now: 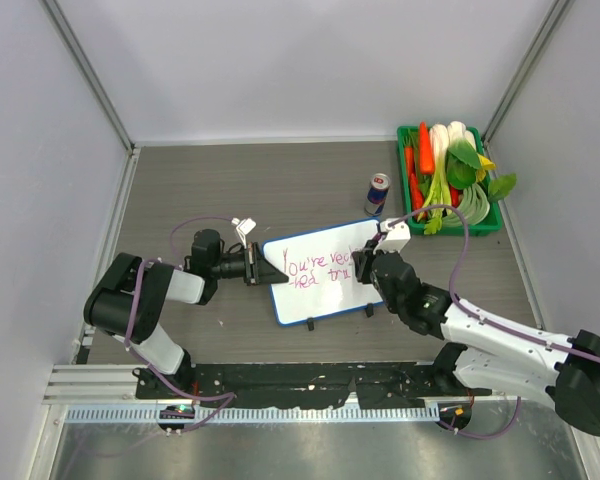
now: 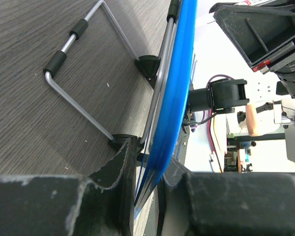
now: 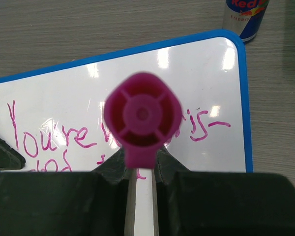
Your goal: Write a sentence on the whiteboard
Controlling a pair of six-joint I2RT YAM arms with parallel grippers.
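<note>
The whiteboard (image 1: pixel 325 295) stands tilted on its wire stand (image 2: pixel 83 73) at the table's middle, blue rim (image 2: pixel 179 83) edge-on in the left wrist view. My left gripper (image 1: pixel 270 277) is shut on its left edge, the rim pinched between the fingers (image 2: pixel 155 167). The sentence (image 1: pixel 315 265) runs in pink: "You're" (image 3: pixel 44 140) and more in a first line, and the start of a second line below. My right gripper (image 3: pixel 142 160) is shut on a magenta marker (image 3: pixel 142 118), held over the whiteboard (image 3: pixel 206 83); the marker hides the middle letters and its own tip.
A Red Bull can (image 1: pixel 377 194) stands just behind the board's right corner, also seen as the can (image 3: pixel 246 17) in the right wrist view. A green tray (image 1: pixel 480 230) of vegetables sits at the back right. White walls close in the table on three sides.
</note>
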